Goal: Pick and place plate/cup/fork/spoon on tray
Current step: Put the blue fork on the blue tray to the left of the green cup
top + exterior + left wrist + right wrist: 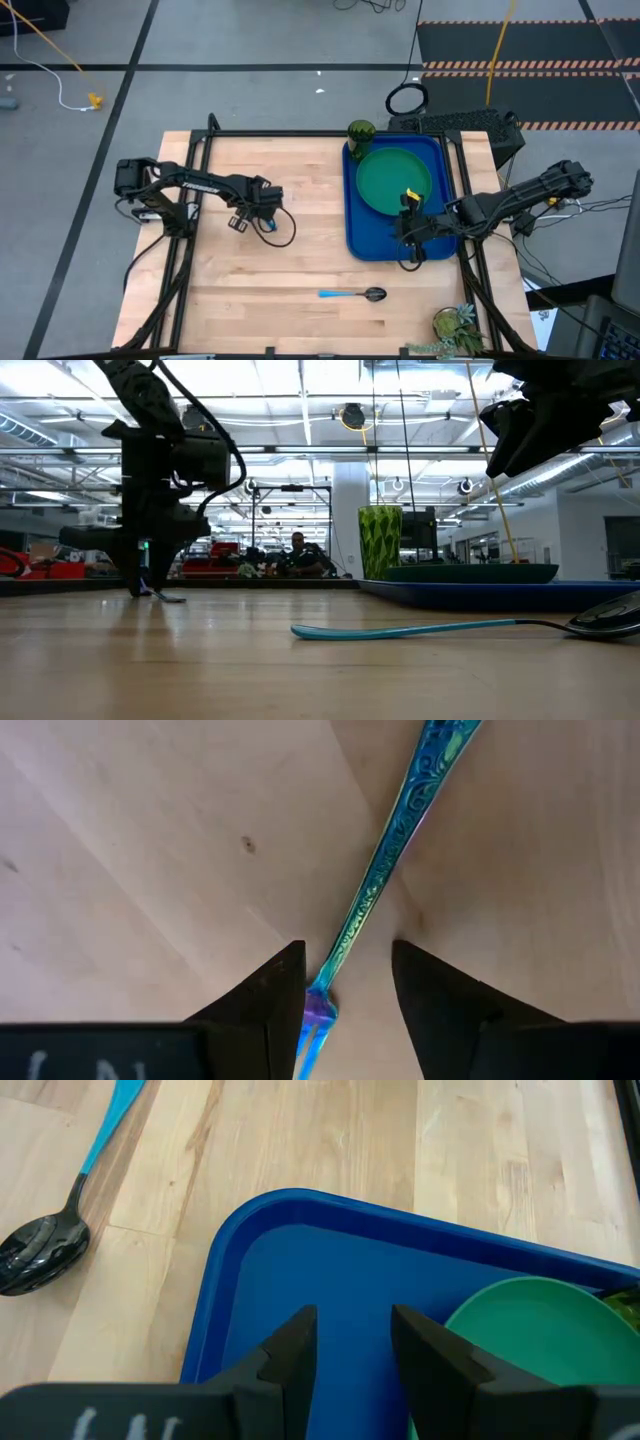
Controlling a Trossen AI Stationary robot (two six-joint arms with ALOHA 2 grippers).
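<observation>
The left pincer (262, 208) stands low over the left-centre of the wooden worktop (280, 260), its fingers (268, 995) spread apart with the fork (385, 870) lying flat on the wood between them; the tined end sits in the gap near the fingertips and the patterned blue handle runs away from the pincer, and neither finger visibly presses on it. In the low view this pincer (150, 585) reaches almost down to the surface. A loop of dark cable (280, 228) hangs just beside it. The right pincer (412, 232) hovers above the near end of the tray (365, 235), its fingers (290, 1350) open and empty, over bare blue tray floor. Just beyond it on the tray lies the plate (394, 181), and at the tray's far corner stands the cup (360, 131), touching or nearly touching the plate's edge. A small yellow tag (411, 195) shows on the right arm above the plate. The spoon (353, 294) rests on the worktop near the front edge, off the tray and well apart from both pincers, its dark bowl (42, 1252) pointing toward the tray side. A small potted plant (458, 325) sits at the front right corner. In the room behind, a person (297, 555) is seated far off.
</observation>
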